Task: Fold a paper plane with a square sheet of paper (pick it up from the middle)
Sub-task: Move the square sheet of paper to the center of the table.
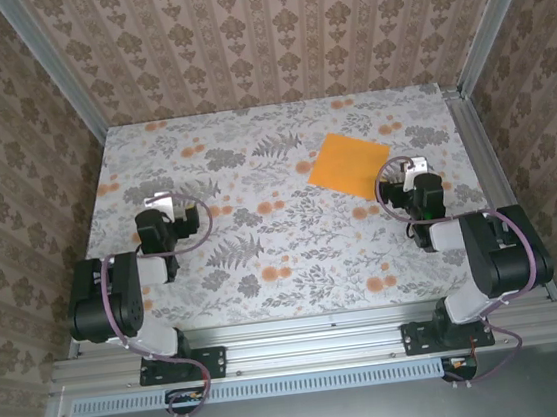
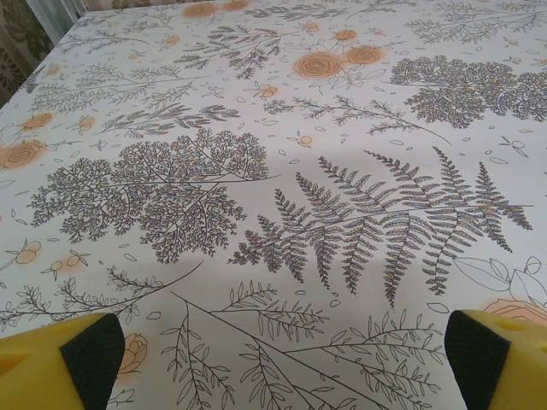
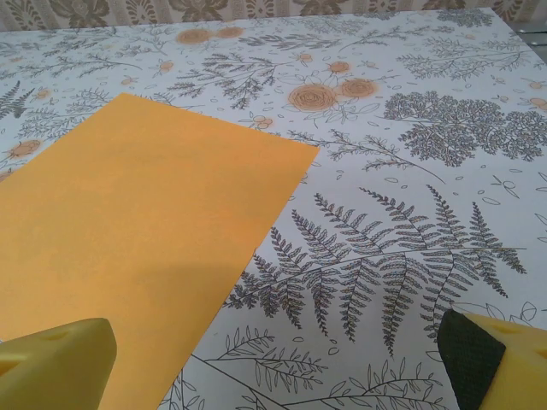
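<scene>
Right gripper (image 3: 269,369): jaws spread wide, holding nothing. Its left finger (image 3: 60,363) sits over the near edge of the square sheet of paper (image 3: 145,222), which fills the left half of the right wrist view. In the overhead view the sheet lies flat, right of centre, just beside this gripper.

Left gripper (image 2: 278,363): also wide open and empty, over the bare patterned table (image 1: 256,186), well apart from the sheet.

Risks, as judged:
- The jaw gap is offset from the sheet's middle, so closing here would likely catch only an edge.
- Thin paper lying flat may slide or crumple under the fingers.
- The orange printed flowers (image 3: 312,96) could be mistaken for the sheet.
</scene>
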`<state>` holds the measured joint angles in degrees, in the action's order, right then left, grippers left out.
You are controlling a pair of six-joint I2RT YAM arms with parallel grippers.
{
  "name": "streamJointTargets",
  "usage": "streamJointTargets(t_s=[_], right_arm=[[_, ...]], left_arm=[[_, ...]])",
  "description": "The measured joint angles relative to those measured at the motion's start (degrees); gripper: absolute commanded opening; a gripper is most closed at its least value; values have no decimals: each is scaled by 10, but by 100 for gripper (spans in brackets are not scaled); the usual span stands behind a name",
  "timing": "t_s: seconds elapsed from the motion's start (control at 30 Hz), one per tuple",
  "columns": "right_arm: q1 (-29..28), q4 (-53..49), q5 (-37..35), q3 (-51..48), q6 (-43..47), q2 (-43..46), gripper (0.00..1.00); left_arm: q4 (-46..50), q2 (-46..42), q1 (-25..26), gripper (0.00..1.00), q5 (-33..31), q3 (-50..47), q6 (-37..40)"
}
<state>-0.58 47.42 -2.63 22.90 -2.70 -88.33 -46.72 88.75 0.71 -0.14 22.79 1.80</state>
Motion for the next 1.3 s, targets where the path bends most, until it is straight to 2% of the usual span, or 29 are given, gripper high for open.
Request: streamJointTargets(t_s=[0.73,0.93,1.03,1.17,1.3], right_arm=[[0,-7,0,0,0,11,100],[0,-107,3,9,-8,166,100],[-1,-182,23,46,-21,221,100],[-23,-294,45,111,-42,248,100],[-60,-420,63,190,-77,236,100]], left_arm=[[7,-12,3,100,2,0,5],[92,-125,21,100,-16,14,8],[152,-173,29,100,-20,45,-6],[248,-202,40,100,-14,103,-55],[355,-193,57,100,14,173,-119]])
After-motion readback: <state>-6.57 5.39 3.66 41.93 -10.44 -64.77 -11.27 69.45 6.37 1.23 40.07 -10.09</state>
